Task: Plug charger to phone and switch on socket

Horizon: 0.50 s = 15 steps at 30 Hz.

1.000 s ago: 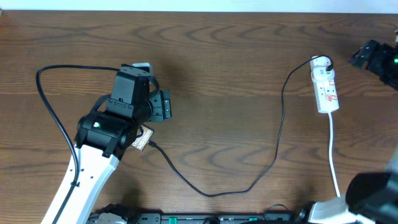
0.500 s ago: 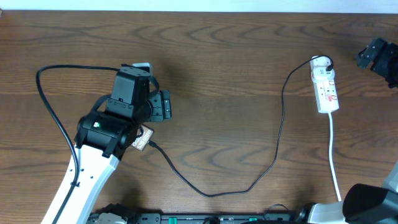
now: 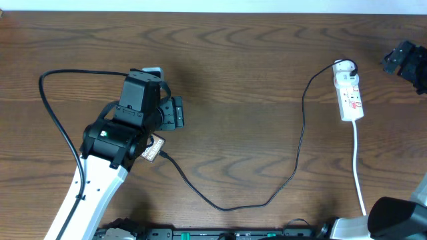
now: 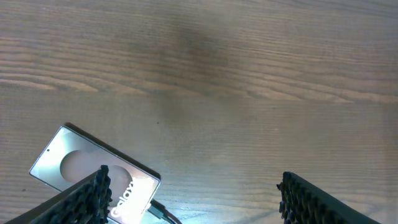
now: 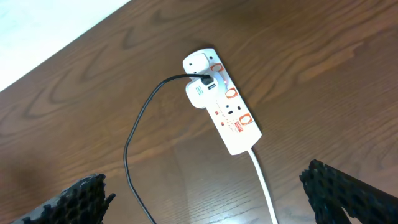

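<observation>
The phone (image 4: 79,167) lies flat on the table, its silvery face with a brownish round patch and "Galaxy" lettering up. My left gripper (image 4: 198,205) is open above it, its left finger over the phone's end. Overhead, the phone (image 3: 154,148) peeks out from under the left gripper (image 3: 171,114). The charger's black plug tip (image 4: 163,213) touches the phone's end. Its cable (image 3: 227,208) loops to the white socket (image 3: 350,93). My right gripper (image 5: 211,199) is open, hovering near the socket (image 5: 225,111); overhead it (image 3: 403,59) is right of the strip.
A white cord (image 3: 358,167) runs from the socket toward the front edge. The left arm's thick black cable (image 3: 50,113) arcs at the left. The table's far edge (image 5: 56,43) meets a pale surface.
The right gripper has shifted slightly right and away, and the right arm's lower body has dropped toward the front edge. The left arm, phone and cable have not moved.
</observation>
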Tool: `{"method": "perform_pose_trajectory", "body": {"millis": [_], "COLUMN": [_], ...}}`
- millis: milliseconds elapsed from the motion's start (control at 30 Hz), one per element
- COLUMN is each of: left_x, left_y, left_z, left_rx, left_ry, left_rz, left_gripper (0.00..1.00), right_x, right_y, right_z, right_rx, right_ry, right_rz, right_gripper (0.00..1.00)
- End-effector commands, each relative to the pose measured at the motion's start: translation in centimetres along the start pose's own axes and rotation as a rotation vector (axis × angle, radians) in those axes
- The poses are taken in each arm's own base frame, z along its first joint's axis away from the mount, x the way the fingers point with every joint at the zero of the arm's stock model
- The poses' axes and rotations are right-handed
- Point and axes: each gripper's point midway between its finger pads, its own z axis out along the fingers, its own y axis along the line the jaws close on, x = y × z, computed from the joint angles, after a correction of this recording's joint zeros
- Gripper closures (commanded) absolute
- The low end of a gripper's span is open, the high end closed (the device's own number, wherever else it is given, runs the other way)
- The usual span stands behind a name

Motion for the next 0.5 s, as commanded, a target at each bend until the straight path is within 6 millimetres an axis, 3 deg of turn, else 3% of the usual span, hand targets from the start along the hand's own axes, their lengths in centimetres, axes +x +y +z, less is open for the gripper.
{"method": "perform_pose_trajectory", "body": {"millis": [0,200,333,467], "left_x": [-0.5,0.3,-0.1,-1.1], "left_y": [0.5,2.6,3.5,3.4], "left_z": [-0.8,-2.1,-2.9,-5.0], "left_rx": [-0.029,-0.054,0.014,0.145], "left_ry": [-0.037,-0.175,-0.386,-0.673], "left_rz": [0.029,-0.005,-0.056,-0.042], "left_gripper": [0.16,0.16,0.16,0.16], "right_x": [0.0,0.0,0.0,0.0], "right_y": [0.2,0.2,0.2,0.2], "right_z": [-0.5,-0.5,-0.5,-0.5], "right_rx": [0.003,0.003,0.003,0.003], "right_ry": [-0.012,-0.011,-0.011,-0.012], "right_rz": [0.007,0.008,0.008,0.007], "right_gripper": [0.01,0.01,0.01,0.01]}}
